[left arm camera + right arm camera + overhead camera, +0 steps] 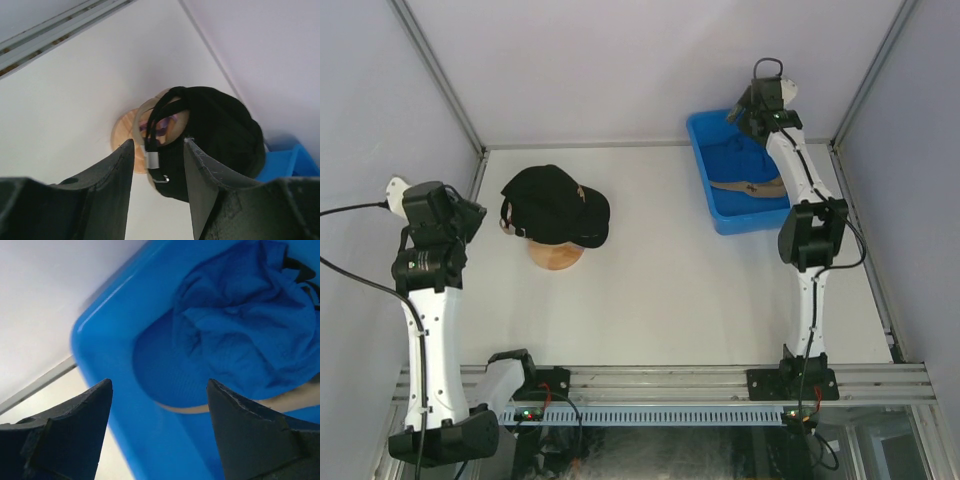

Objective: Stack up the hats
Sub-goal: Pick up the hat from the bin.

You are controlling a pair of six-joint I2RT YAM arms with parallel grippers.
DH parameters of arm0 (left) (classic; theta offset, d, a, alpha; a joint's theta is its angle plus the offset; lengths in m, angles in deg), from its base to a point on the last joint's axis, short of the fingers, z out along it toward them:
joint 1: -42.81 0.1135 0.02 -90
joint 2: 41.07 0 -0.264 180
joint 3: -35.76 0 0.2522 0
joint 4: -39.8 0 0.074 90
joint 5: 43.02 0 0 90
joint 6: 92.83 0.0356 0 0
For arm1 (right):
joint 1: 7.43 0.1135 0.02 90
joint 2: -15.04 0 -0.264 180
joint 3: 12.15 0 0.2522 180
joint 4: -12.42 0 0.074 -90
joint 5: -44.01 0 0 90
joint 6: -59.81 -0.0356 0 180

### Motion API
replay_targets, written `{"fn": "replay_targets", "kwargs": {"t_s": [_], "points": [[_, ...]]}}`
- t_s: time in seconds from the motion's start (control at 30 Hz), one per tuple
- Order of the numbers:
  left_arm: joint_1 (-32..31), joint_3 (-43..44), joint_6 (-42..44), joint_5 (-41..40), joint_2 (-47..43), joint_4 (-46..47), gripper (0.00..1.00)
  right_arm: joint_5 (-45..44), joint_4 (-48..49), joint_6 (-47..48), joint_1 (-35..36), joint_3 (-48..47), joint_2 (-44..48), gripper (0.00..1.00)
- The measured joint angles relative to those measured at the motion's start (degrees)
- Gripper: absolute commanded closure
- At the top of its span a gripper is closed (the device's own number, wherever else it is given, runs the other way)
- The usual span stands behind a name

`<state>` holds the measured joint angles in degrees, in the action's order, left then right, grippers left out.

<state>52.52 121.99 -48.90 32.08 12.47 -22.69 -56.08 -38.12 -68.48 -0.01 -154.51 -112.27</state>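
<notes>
**A:** Where does everything lie?

**B:** A black cap (555, 210) sits on the wooden head-form stand (555, 257) at the left of the surface (670, 280). A blue cap (240, 325) lies crumpled in the blue bin (105, 360) at the far right. A tan brim (748, 187) shows beneath it, so I'd judge at least two caps are not yet stacked.

**A:** And the arms?

**B:** The right gripper (159, 385) hangs over the far end of the bin, fingers spread wide with nothing between them. The left gripper (159, 142) is held high, well short of the back of the black cap, fingers apart and empty. It faces the cap's strap (150, 125) and metal buckle (152, 159).

**A:** So the step in hand is fetching the blue cap?

**B:** That's my reading. I'd come down on the soft crown near where it meets the brim, because a fold of fabric gives both fingers something to pinch. One finger looks close to the bin wall, so I'd stay clear of it. Pinch only the top layer, or the tan cap underneath may come up too. Lift straight until the brim is above the rim, and only then swing across.

**A:** And the left arm?

**B:** It could steady the black cap while the blue one is set on top, brims facing the same way.
</notes>
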Motion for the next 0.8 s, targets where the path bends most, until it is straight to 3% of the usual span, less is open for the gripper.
{"fn": "replay_targets", "kwargs": {"t_s": [0.17,0.57,0.67,0.8], "points": [[-3.2,0.0,-0.7,-0.5,0.1,4.4,0.52,-3.8,-6.7,0.0,-0.6,-9.9,-9.7,0.24],[-7.9,0.0,-1.2,-1.6,4.1,8.7,0.52,-4.4,-13.3,1.2,-1.9,-13.4,-17.4,0.23],[-8.0,0.0,-1.4,-1.6,4.2,9.6,0.52,-3.7,-14.0,1.7,-2.6,-13.5,-18.2,0.35],[-8.0,0.0,-1.4,-1.5,4.2,10.6,0.52,-1.7,-14.4,2.7,-3.7,-13.5,-19.0,0.75]]}}
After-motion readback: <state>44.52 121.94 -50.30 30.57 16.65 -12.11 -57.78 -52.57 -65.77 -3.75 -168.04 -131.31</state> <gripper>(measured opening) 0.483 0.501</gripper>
